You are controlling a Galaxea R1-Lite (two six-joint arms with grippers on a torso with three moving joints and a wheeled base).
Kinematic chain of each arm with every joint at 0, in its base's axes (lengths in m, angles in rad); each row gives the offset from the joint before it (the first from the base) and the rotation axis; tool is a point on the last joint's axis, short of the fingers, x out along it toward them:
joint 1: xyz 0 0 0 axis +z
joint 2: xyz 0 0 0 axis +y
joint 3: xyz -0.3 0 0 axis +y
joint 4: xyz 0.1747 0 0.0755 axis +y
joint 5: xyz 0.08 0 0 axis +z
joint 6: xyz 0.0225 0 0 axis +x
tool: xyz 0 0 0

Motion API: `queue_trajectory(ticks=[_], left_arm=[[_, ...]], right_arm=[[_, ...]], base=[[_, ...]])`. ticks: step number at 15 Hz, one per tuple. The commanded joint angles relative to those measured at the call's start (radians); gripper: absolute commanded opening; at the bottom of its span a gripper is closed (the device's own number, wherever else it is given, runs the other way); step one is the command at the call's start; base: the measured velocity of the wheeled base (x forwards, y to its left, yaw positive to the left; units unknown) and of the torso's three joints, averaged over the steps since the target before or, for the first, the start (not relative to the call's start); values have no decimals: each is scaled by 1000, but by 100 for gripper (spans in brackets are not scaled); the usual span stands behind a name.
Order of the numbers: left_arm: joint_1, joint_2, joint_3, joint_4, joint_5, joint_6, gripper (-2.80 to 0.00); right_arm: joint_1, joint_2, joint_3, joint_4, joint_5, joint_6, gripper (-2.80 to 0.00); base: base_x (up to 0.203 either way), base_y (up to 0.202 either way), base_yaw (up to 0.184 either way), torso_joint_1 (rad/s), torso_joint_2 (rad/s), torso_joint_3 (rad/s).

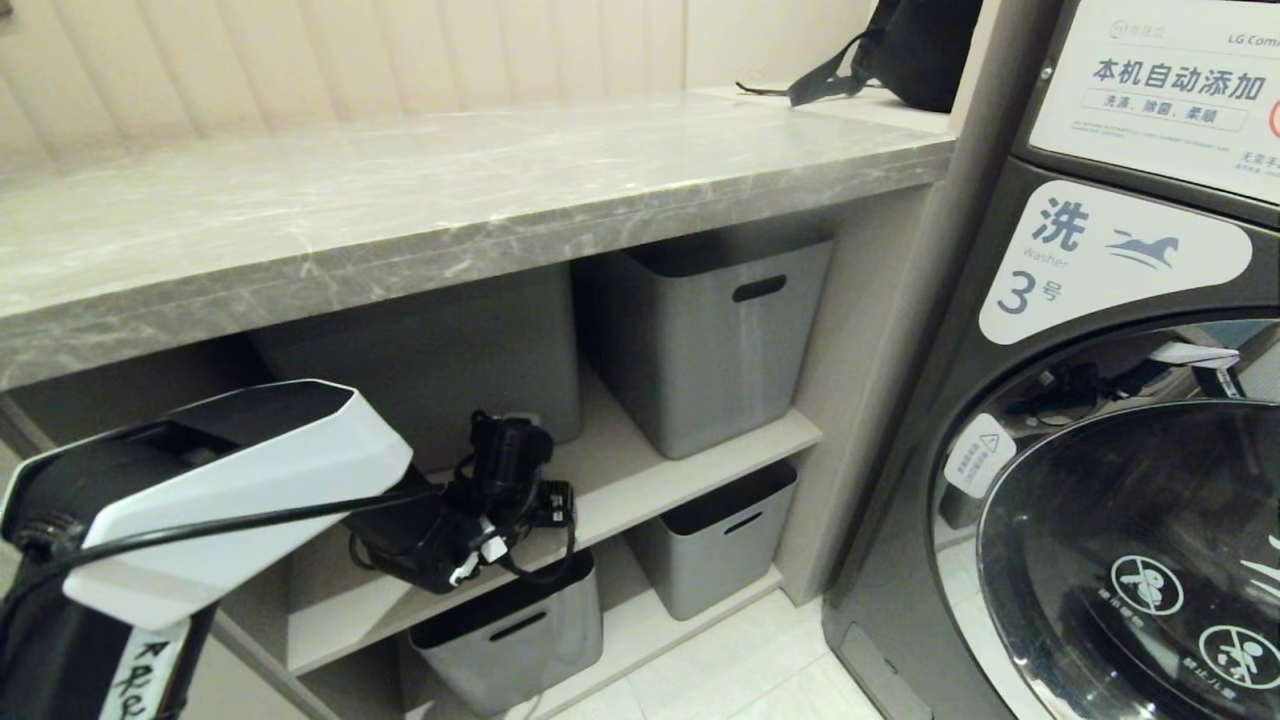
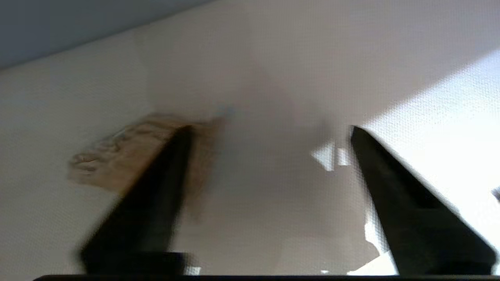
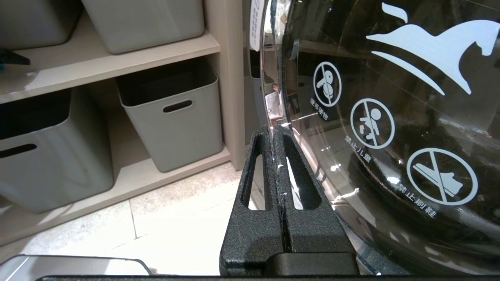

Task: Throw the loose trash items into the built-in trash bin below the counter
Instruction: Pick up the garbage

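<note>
We see the washer (image 1: 1100,430) filling the right side, its glass door (image 3: 390,117) just beside the right end effector (image 3: 278,130), whose fingers are pressed together, holding nothing. The grey marble desk (image 1: 400,210) spans the top of the head view, bare apart from a black bag (image 1: 910,50) at its far end. Below it, grey storage bins (image 1: 715,340) sit on the shelves (image 1: 640,480). The left arm (image 1: 220,490) blocks the lower-left shelving; its end effector is visible there. The left wrist view shows the left end effector (image 2: 269,130), fingers apart, over a pale surface, one finger overlapping a brown cardboard scrap (image 2: 117,156); contact unclear through blur.
</note>
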Motion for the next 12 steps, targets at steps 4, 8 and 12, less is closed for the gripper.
queue_trajectory(ticks=[4,8,12], left_arm=[[14,15,7,-4,4,-4,-280],[14,4,17,-5,8,-35,-280],[21,-38,43,-4,10,-44,-280]], right_arm=[[0,-2,0,0,0,0,-280],[0,-2,0,0,0,0,-280],[0,-2,0,0,0,0,-280]], base=[[0,0,0,0,0,0],[0,0,0,0,0,0],[0,0,0,0,0,0]])
